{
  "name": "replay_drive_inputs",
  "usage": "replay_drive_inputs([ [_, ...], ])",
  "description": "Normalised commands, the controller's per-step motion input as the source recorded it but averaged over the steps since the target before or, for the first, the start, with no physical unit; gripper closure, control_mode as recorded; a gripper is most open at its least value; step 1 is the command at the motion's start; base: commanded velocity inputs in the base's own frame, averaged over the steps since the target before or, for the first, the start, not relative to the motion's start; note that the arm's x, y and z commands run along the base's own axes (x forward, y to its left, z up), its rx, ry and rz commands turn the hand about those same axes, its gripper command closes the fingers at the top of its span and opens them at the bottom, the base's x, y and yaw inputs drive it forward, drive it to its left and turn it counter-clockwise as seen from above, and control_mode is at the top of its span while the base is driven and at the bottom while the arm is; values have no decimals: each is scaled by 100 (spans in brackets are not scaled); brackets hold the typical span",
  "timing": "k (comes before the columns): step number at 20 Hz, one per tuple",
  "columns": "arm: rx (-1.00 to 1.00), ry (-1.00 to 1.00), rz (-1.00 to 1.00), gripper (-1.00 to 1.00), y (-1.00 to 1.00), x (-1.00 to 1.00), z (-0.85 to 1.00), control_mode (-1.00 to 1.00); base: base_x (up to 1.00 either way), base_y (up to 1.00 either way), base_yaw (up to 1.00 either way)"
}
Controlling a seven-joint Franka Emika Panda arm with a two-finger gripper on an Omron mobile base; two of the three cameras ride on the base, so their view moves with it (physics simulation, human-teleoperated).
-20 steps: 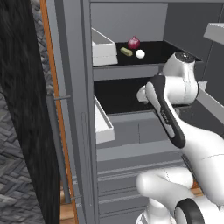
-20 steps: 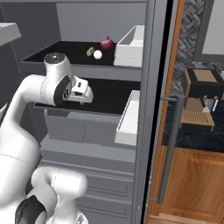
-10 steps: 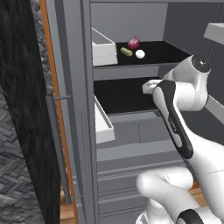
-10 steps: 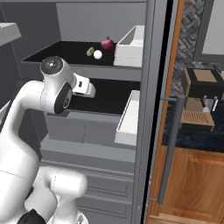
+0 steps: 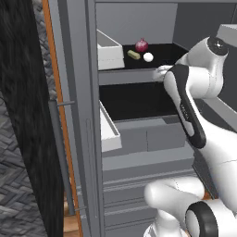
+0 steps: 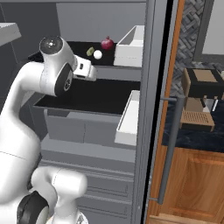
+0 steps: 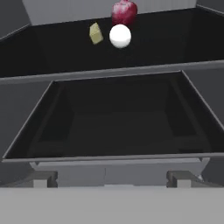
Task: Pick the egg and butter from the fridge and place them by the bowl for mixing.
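Reaching into the fridge [image 5: 92, 111], the gripper [image 7: 111, 177] is pointing at the upper shelf [image 7: 109, 72] with its jaws wide apart, holding nothing. Toward the shelf's back edge, the egg [image 7: 120, 36] is sitting beside the butter [image 7: 96, 33] and in front of a red onion [image 7: 124, 12], waiting to be picked.

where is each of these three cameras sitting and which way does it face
Left base view: behind the arm on its left, facing the open fridge; the white arm rises at lower right, its hand at the shelf edge below the egg.
Right base view: behind on the right, same fridge; the arm rises at lower left.
Hand view: on the hand, facing the black shelves; the open gripper at the bottom.
Shared: all three show the egg, the butter and the dark red onion-like item on the upper shelf.
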Motion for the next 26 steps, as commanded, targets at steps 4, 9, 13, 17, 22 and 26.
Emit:
replay_drive_inputs([
  [4,0,-5,0,-100,-3,37,38,-100,0,0,0],
  [9,0,-15,0,-100,-15,39,25,-100,0,0,0],
  [13,-3,-20,0,-100,-3,32,1,-100,0,0,0],
  [17,0,-3,0,-100,-1,53,12,-100,0,0,0],
  [22,0,0,3,-100,0,53,3,-100,0,0,0],
  [26,0,1,8,-100,0,53,0,-100,0,0,0],
])
